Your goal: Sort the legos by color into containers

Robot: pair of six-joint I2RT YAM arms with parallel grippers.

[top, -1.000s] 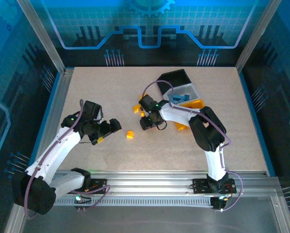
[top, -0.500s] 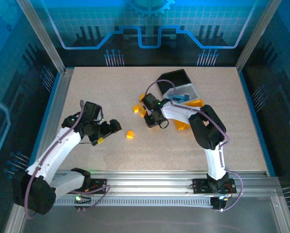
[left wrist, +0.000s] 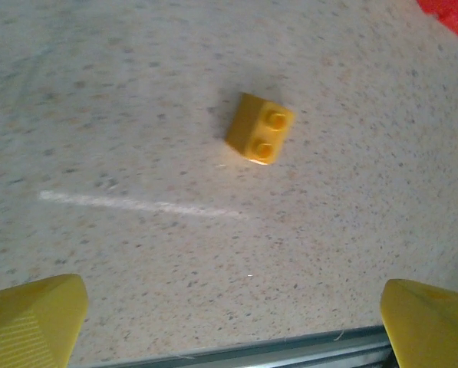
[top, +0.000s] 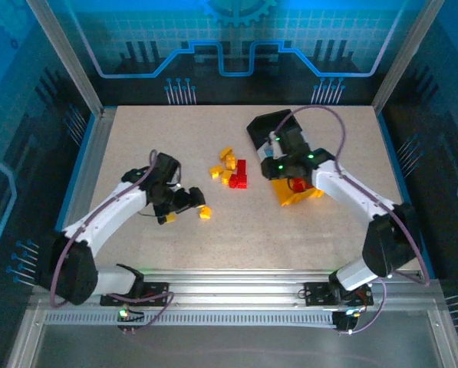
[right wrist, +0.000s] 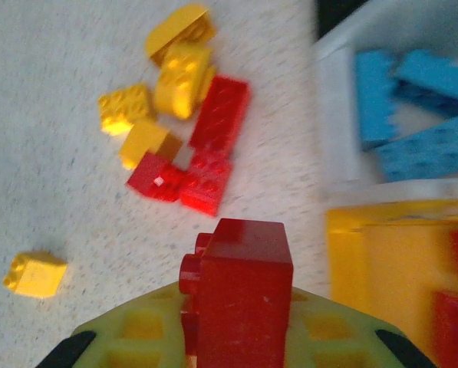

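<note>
The right tool (right wrist: 236,333) has left the loose heap and now hangs at the rim of the yellow bin (right wrist: 382,261), clamped on a red brick (right wrist: 244,264). The left tool (left wrist: 229,322) has moved up to a yellow brick (left wrist: 260,129) lying alone. Its fingers are spread wide and the brick sits ahead of them, untouched. The heap of red and yellow bricks (top: 230,170) lies uncovered mid-desk (top: 136,138). Blue bricks (right wrist: 413,115) fill the white bin (right wrist: 332,146), next to the black bin (top: 271,126).

Two white-and-black arms trailing purple cables

White shells are alternating with black joint housings on the left arm (top: 106,221) and the right arm (top: 350,192). Purple cables are looping along both, small green lights are glowing, and yellow fingers (left wrist: 31,318) are tipping the left gripper (top: 187,207).
</note>
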